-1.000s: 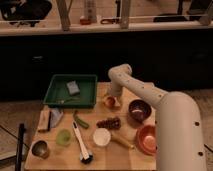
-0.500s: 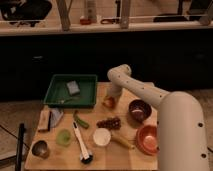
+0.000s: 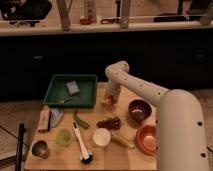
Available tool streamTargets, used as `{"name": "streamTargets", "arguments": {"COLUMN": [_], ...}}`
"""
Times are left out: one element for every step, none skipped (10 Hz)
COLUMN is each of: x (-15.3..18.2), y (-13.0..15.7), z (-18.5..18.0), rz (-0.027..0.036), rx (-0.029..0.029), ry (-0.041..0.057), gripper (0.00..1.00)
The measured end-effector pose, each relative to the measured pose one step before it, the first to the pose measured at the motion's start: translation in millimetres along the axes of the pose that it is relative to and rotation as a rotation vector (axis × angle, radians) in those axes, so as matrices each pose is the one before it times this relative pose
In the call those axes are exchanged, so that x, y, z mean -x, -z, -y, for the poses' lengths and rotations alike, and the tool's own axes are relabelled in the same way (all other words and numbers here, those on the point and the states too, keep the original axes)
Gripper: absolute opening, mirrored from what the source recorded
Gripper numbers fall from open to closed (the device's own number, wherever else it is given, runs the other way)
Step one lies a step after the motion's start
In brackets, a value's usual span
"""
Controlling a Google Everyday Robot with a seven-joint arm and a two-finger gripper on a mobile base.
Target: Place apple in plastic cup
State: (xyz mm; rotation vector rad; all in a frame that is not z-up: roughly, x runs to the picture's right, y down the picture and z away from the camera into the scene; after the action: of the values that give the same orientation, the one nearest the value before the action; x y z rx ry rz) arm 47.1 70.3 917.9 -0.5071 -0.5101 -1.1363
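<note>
The apple (image 3: 108,102), small and red with an orange patch, is at the middle back of the wooden table, right of the green tray. My gripper (image 3: 110,96) is directly over it and hides its top. The white arm (image 3: 150,92) reaches in from the right. The plastic cup (image 3: 63,137), pale green and short, stands at the front left of the table, well away from the gripper and left of a white cup (image 3: 101,136).
A green tray (image 3: 60,95) holds a sponge (image 3: 73,88) at the back left. A dark grape bunch (image 3: 109,122), a dark red bowl (image 3: 139,109), an orange bowl (image 3: 147,139), a banana (image 3: 122,141), a brush (image 3: 81,144), a metal cup (image 3: 40,148) and a cloth (image 3: 55,116) lie around.
The gripper and the apple beneath it have hardly moved. Everything else on the table is unchanged.
</note>
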Motion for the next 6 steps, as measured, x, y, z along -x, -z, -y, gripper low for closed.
{"name": "streamTargets", "arguments": {"x": [-0.15,0.19,0.76,0.34,0.68,1.24], "y": [3.23,2.48,3.46,4.71,3.2,7.3], "z": [2.11,2.2,2.47,1.9,0.95,4.21], "rz": [0.00108,0.00092,0.00242,0.0008,0.00092,-0.00166], "rx": [0.00058,0.0001,-0.00247,-0.00812,-0.00556,-0.01054], "ry": [0.00299,0.0031,0.00582,0.00633,0.00532,0.01151], "gripper": [0.0,0.0,0.0,0.0,0.0,0.0]}}
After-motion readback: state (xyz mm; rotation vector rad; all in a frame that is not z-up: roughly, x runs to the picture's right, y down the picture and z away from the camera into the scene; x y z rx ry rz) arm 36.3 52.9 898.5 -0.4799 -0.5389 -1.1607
